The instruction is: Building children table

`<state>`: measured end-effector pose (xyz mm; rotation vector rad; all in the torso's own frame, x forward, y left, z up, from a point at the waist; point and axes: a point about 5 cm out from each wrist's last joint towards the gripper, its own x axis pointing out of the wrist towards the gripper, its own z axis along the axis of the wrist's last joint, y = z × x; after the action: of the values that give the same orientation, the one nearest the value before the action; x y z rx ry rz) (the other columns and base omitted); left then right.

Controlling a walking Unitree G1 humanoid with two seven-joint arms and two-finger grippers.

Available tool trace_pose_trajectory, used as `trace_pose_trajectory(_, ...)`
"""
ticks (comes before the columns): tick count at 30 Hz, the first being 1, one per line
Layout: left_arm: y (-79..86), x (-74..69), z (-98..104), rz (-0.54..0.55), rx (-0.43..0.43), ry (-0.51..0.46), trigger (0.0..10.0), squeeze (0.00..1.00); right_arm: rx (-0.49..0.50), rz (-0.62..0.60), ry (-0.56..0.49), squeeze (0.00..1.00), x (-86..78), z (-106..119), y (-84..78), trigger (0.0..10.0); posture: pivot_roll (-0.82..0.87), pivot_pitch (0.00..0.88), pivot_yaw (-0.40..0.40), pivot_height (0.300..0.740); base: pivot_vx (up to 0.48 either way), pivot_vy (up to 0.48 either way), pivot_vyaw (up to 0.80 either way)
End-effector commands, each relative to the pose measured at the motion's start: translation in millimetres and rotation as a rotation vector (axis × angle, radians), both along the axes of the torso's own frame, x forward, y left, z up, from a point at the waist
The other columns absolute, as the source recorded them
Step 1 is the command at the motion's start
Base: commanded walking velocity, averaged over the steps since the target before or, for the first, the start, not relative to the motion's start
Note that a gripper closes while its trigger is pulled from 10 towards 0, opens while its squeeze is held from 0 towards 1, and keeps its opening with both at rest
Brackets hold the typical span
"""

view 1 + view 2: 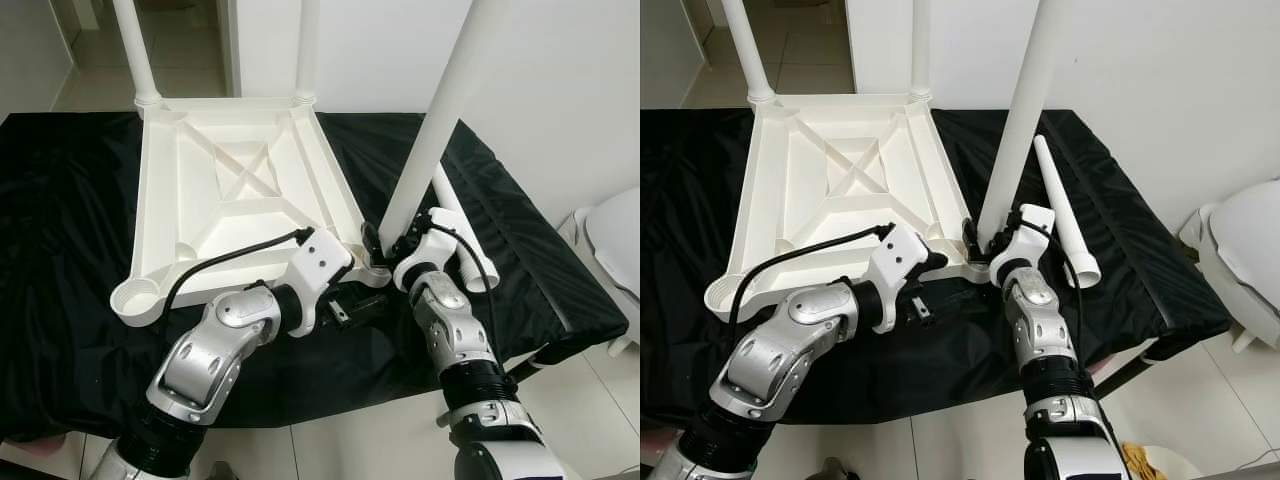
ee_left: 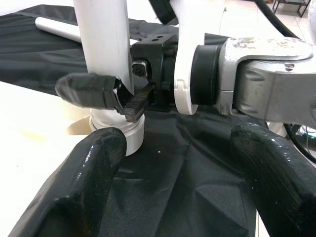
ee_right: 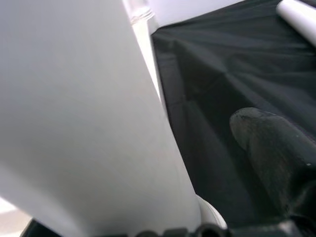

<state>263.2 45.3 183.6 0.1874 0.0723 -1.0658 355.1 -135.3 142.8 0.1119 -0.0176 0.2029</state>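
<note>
You had the tabletop (image 1: 230, 190) lying upside down on the black cloth (image 1: 60, 250), two legs (image 1: 135, 50) already standing in its far corners. Your right gripper (image 1: 385, 243) was open around a third leg (image 1: 440, 110), standing upright with a slight tilt, its foot at the near right corner socket (image 2: 126, 133). Your left gripper (image 1: 350, 305) sat just beside that socket, over the cloth, fingers (image 2: 84, 182) spread and holding nothing. A fourth leg (image 1: 1065, 210) lay loose on the cloth to the right.
</note>
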Motion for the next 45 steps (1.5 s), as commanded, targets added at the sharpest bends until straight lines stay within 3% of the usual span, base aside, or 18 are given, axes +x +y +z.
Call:
trace_pose_trajectory(1,0.3,3.4,2.0,0.044,0.000,-0.010,10.0,0.00,-0.017,0.065,-0.007,0.00,4.3,-0.1,-7.0,10.0,0.00,0.036,-0.067,0.740,0.000,0.000,0.00)
trace_pose_trajectory(2,0.3,3.4,2.0,0.044,0.000,-0.010,10.0,0.00,-0.017,0.065,-0.007,0.00,4.3,-0.1,-7.0,10.0,0.00,0.036,-0.067,0.740,0.000,0.000,0.00)
trace_pose_trajectory(5,1.4,4.3,3.2,0.042,0.004,-0.014,10.0,0.00,-0.102,0.300,0.007,0.00,10.6,-2.9,-7.7,10.0,0.01,0.032,-0.063,0.740,0.000,0.000,0.00)
trace_pose_trajectory(11,2.3,4.1,4.3,0.044,0.007,-0.018,10.0,0.00,-0.150,0.422,0.038,0.00,11.4,-6.4,-4.0,10.0,0.02,0.030,-0.064,0.740,0.000,0.000,0.00)
trace_pose_trajectory(24,4.2,4.4,5.9,0.052,0.010,-0.024,10.0,0.00,-0.230,0.517,0.053,0.00,16.6,-5.8,-6.8,10.0,0.04,0.026,-0.063,0.740,0.000,0.000,0.00)
trace_pose_trajectory(25,4.2,4.5,6.1,0.052,0.010,-0.025,10.0,0.00,-0.240,0.520,0.047,0.00,17.6,-5.0,-7.9,9.5,0.04,0.024,-0.062,0.740,0.000,0.000,0.00)
trace_pose_trajectory(27,4.2,4.8,6.2,0.052,0.010,-0.026,10.0,0.00,-0.251,0.523,0.045,0.00,18.2,-4.5,-8.5,10.0,0.03,0.023,-0.059,0.740,0.000,0.000,0.00)
trace_pose_trajectory(28,4.2,5.0,6.2,0.052,0.011,-0.026,10.0,0.00,-0.259,0.536,0.039,0.00,18.4,-4.1,-8.4,9.3,0.03,0.023,-0.059,0.740,0.000,0.000,0.00)
trace_pose_trajectory(29,4.2,5.0,6.2,0.052,0.011,-0.026,10.0,0.00,-0.259,0.536,0.039,0.00,18.4,-4.1,-8.4,9.3,0.03,0.023,-0.059,0.740,0.000,0.000,0.00)
trace_pose_trajectory(30,4.1,5.0,6.3,0.051,0.011,-0.026,10.0,0.00,-0.270,0.543,0.037,0.00,18.5,-4.0,-8.6,7.0,0.03,0.023,-0.059,0.740,0.000,0.000,0.00)
trace_pose_trajectory(31,4.0,5.0,6.4,0.050,0.011,-0.026,10.0,0.00,-0.277,0.554,0.037,0.00,18.3,-4.3,-8.8,3.5,0.03,0.023,-0.058,0.740,0.000,0.000,0.00)
trace_pose_trajectory(32,4.0,5.0,6.4,0.050,0.011,-0.026,10.0,0.00,-0.277,0.554,0.037,0.00,18.3,-4.3,-8.8,3.5,0.03,0.023,-0.058,0.740,0.000,0.000,0.00)
trace_pose_trajectory(33,4.0,5.0,6.5,0.049,0.012,-0.026,10.0,0.00,-0.293,0.565,0.038,0.00,17.6,-5.2,-9.6,0.0,0.03,0.023,-0.058,0.740,0.000,0.000,0.00)
trace_pose_trajectory(45,3.0,3.6,5.9,0.046,0.008,-0.020,10.0,0.00,-0.298,0.551,0.057,0.00,14.5,-10.8,-21.0,0.0,0.02,0.033,-0.059,0.740,0.000,0.000,0.00)
